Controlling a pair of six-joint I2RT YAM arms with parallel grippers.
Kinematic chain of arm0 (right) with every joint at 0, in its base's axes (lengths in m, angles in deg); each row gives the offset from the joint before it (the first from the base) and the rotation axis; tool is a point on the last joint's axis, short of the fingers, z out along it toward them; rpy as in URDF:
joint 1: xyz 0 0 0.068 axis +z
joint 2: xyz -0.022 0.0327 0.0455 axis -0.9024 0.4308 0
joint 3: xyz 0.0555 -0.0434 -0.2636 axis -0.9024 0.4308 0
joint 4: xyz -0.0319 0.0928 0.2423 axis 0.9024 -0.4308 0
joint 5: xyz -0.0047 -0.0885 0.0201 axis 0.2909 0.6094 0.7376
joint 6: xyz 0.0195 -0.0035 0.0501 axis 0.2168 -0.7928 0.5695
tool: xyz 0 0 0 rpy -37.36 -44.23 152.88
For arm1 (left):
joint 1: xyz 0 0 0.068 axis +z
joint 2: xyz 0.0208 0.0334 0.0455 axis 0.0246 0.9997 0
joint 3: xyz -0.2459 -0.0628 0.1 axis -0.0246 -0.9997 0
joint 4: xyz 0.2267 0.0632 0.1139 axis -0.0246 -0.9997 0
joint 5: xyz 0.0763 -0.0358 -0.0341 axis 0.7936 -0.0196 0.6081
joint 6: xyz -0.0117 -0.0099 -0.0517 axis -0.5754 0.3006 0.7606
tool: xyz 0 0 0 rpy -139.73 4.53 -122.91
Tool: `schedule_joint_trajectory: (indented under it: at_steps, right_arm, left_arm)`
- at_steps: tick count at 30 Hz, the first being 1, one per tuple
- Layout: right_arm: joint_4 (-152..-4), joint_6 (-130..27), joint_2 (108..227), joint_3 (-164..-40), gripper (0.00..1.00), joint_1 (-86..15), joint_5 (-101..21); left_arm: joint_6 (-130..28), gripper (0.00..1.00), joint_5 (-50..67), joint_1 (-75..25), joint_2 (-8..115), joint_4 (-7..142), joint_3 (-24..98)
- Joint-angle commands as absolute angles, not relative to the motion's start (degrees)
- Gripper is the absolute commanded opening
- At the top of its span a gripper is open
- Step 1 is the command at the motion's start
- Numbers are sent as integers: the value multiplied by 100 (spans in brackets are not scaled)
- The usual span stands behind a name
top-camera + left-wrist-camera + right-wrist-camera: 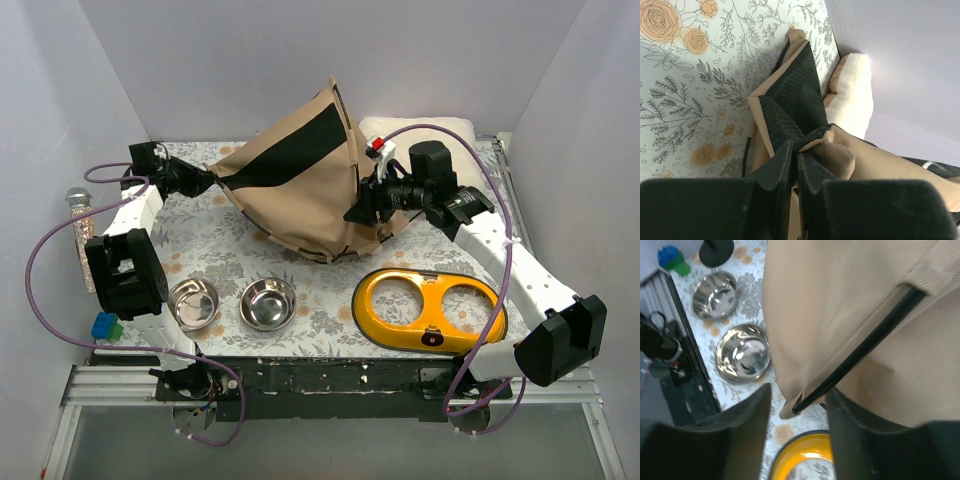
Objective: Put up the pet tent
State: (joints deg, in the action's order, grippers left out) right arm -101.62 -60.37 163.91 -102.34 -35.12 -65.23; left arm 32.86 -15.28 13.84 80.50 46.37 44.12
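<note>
White-walled enclosure with a bench covered by a floral printed cloth. The pet tent stands at the far middle of the bench and is judged partly set up. Its tan ribbed fabric rises to a peak but leans and sags, a panel of black dotted lining is turned outward, and the base is not yet squared. Spreading the corners and seating the rods appears to be what is left. A cream fluffy cushion lies at the far right corner, just behind the tent. A glossy yellow oval stand with two holes lies at the near right edge. A polished steel bowl and a second bowl sit toward the near left, outside the stand. The left end effector is clenched on a fold of lining and tan fabric at the tent's left corner. The right end effector is released. Its fingers straddle the lower end of a thin black rod at the tent's near right hem without pinching it.
</note>
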Motion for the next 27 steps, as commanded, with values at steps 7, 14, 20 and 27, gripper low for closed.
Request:
schedule_joint_trajectory:
  at_steps: [7, 14, 20, 27]
  right_arm:
    - [-8724, -4153, 16367, -10467, 1, -3521, -5853]
    - [-8583, -3335, 16446, -11179, 1, -3530, -5473]
    - [-8776, -2825, 16762, -12242, 1, -3530, -5298]
    - [-8873, -2412, 17052, -12902, 1, -3557, -5552]
  left_arm:
    - [2732, 53, -1728, 1433, 7530, 4445, 4384]
    - [1923, 98, -1430, 1538, 7196, 3460, 4843]
    - [1756, 98, -1316, 1846, 6230, 3626, 3876]
    - [808, 98, -1691, 1846, 5871, 3693, 3674]
